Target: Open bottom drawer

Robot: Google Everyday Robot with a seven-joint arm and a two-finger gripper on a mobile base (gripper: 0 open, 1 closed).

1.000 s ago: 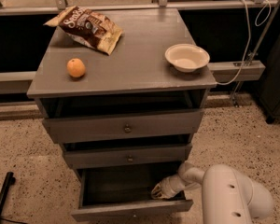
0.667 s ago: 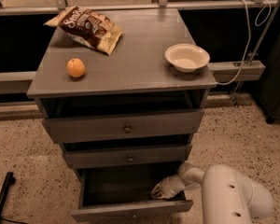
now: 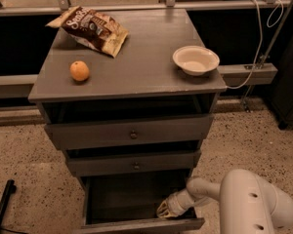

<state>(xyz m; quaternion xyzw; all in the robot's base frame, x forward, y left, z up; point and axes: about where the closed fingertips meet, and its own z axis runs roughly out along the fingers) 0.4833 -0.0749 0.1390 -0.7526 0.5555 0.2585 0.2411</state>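
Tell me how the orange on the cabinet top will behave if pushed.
The orange is round and sits loose on the flat cabinet top, so it would probably roll. It looks firm, likely not fragile. The hand is down inside the open bottom drawer, far from it.

shell: big smooth white rounded plastic housing (image 3: 256, 204), couple of small dark holes on the side
link: slimmer white tube (image 3: 201, 188), same plastic, curved joint
tip: cream/yellowish gripper (image 3: 164, 210) at arm's end, bottom-centre of view, dimmer than the rest tbh
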